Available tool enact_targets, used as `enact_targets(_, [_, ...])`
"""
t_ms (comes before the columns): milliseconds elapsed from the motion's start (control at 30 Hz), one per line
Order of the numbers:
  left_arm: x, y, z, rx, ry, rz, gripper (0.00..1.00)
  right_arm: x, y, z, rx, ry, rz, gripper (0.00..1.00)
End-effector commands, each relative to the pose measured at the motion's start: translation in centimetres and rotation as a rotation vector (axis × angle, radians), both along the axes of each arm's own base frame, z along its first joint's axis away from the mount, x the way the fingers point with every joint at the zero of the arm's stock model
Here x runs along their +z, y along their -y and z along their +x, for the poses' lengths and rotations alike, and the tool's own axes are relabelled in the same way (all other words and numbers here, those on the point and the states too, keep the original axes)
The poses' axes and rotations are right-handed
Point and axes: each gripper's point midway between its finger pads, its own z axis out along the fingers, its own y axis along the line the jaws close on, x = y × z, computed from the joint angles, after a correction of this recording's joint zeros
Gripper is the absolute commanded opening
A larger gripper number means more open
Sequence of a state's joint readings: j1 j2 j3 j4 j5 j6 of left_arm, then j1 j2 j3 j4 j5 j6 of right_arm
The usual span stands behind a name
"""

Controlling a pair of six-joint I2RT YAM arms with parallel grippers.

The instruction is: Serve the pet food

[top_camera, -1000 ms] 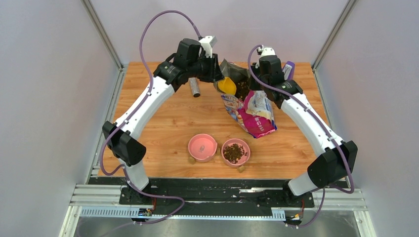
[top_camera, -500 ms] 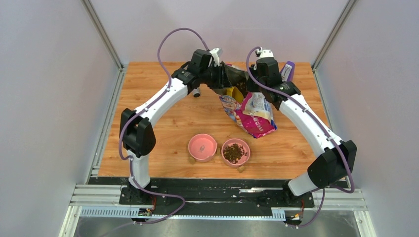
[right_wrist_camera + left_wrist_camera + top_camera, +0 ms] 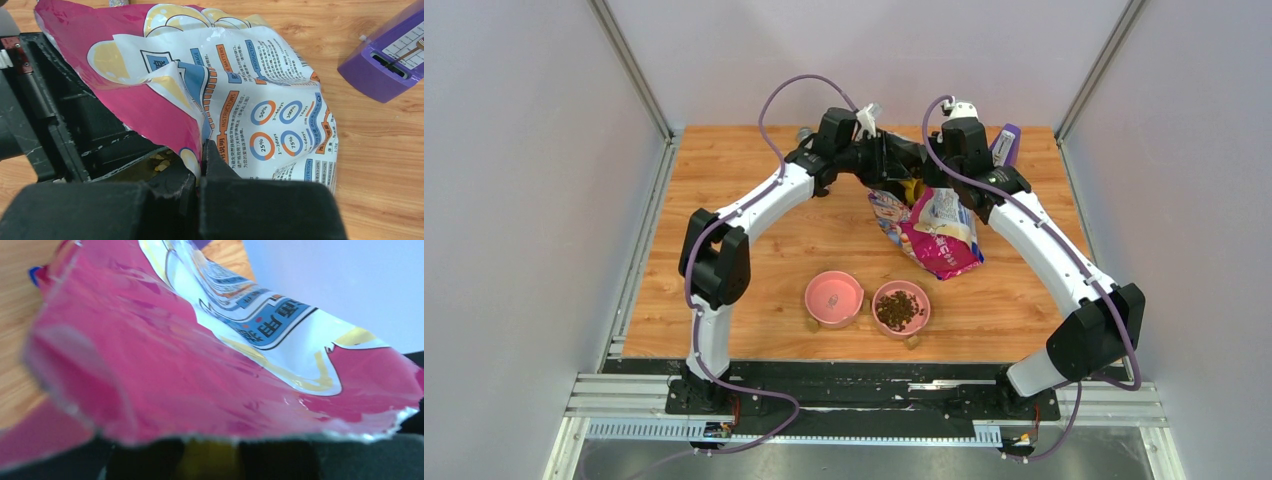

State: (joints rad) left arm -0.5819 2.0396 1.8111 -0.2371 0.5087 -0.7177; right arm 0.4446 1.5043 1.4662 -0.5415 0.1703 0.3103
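Two round pink bowls stood side by side toward the near edge of the wooden bench. The right-hand bowl held a loose heap of the pet food, small dark brown pellets. The left-hand bowl looked all but bare, with only a speck or two on its bottom.

Farther back lay the bag, glossy pink and purple with white printed panels, crinkled and slumped, its torn mouth turned to the far side. It held more of the pet food.

The left arm arched over from its base and reached sideways into that mouth. Its jaws were part-way closed on the yellow scoop, which the wrist view showed only as a blurred yellow shape between dark fingers, under the bag's shiny pink wall.

The right arm curved in from the other side, wrist bent down over the bag. Its jaws were pressed together on the ragged edge of the opening, pinching the film and holding it up.

A purple box sat on the bench just beyond the bag, apart from it.
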Motion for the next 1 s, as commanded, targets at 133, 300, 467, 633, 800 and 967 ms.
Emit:
enact_targets(133, [2.9, 0.2, -1.5, -0.092, -0.113, -0.273, 0.00, -0.3, 0.3, -0.1, -0.011, -0.002, 0.012, 0.00])
enact_targets(300, [4.4, -1.9, -2.8, -0.078, -0.148, -0.339, 0.00, -0.1, 1.3, 0.0, -0.037, 0.003, 0.018, 0.00])
enact_targets(467, [5.4, -4.4, -3.6, -0.038, -0.153, -0.349, 0.00, 0.9, 2.8, -0.1, -0.072, 0.004, 0.046, 0.00])
enact_targets(633, [7.7, -6.6, -4.2, -0.008, -0.117, -0.386, 0.00, 1.8, 3.6, -0.2, -0.075, 0.025, 0.052, 0.00])
enact_targets(800, [9.4, -8.1, -5.1, 0.003, -0.086, -0.382, 0.00, 2.0, 3.8, -0.2, -0.074, 0.030, 0.053, 0.00])
enact_targets(967, [9.8, -10.1, -5.2, 0.050, -0.067, -0.350, 0.00, 2.0, 3.9, -0.1, -0.077, 0.029, 0.054, 0.00])
